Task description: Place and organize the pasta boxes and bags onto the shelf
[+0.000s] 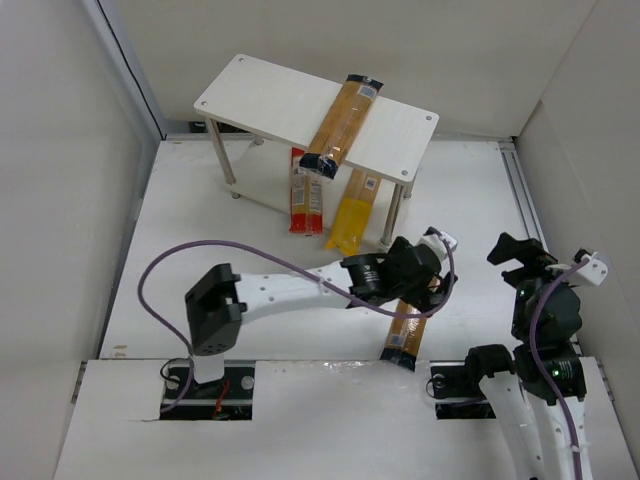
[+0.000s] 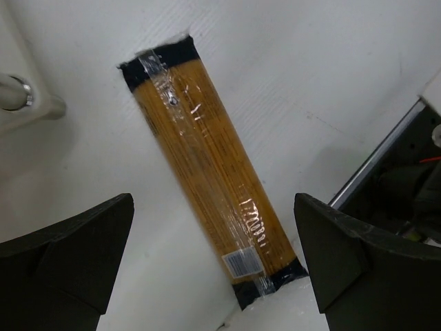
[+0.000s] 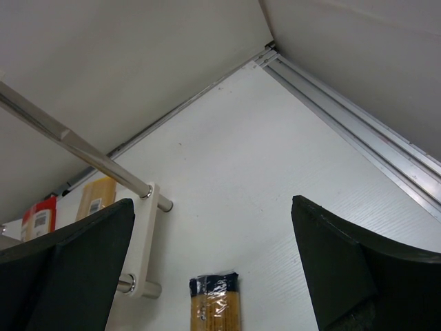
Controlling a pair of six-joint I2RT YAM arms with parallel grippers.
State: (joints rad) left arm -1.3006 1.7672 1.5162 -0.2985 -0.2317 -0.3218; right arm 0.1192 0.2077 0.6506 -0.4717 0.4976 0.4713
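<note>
Directly under the left fingers (image 2: 76, 255): loose spaghetti bag (image 2: 207, 165) flat on the worktop (image 2: 310, 83), not gripped.
Left fingers spread fully and empty, one at 9 and one at 3 o'clock in the wrist view; bag sits between them, long axis 11 to 5 o'clock, so the closing line crosses it a bit off square and a small wrist turn looks needed before descent. Top view: bag runs about 12 to 6, shelf (image 1: 270, 100) at 11 o'clock from it, well apart. Right fingers (image 3: 69, 262) also wide apart and empty, at 3 o'clock of the bag; left arm is nearer. Second spaghetti bag (image 1: 343, 122) lies across the shelf top; red-and-orange box (image 1: 303, 200) and yellow bag (image 1: 352, 212) poke out beneath it toward 6 o'clock.
</note>
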